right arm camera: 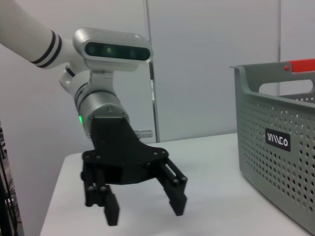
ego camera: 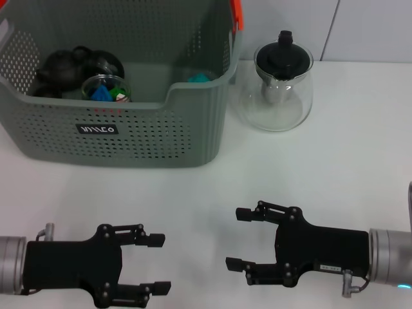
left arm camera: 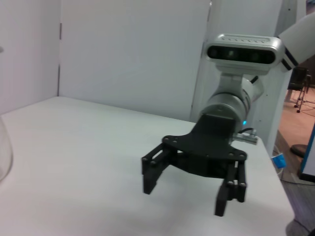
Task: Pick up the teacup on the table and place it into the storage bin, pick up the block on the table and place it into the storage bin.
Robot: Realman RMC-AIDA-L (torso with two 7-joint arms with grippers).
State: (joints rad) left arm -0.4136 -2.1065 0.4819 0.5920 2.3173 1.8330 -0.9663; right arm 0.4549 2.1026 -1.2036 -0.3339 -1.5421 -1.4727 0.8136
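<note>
The storage bin (ego camera: 122, 138), a grey perforated basket with an orange handle (ego camera: 237, 14), stands at the back left of the white table and also shows in the right wrist view (right arm camera: 275, 167). Inside it sits a clear glass teacup (ego camera: 106, 87) with small blue, green and red pieces in it. A teal block (ego camera: 199, 78) lies by the bin's right wall. My left gripper (ego camera: 161, 264) hovers open and empty near the front edge, in front of the bin. My right gripper (ego camera: 236, 239) is open and empty at the front right. Each wrist view shows the opposite gripper: the right gripper (left arm camera: 184, 196) and the left gripper (right arm camera: 145, 211).
A dark teapot with dark cups (ego camera: 61, 67) fills the bin's left corner. A glass teapot with a black lid (ego camera: 278, 87) stands on the table just right of the bin. White table surface (ego camera: 309, 174) stretches between the bin and the grippers.
</note>
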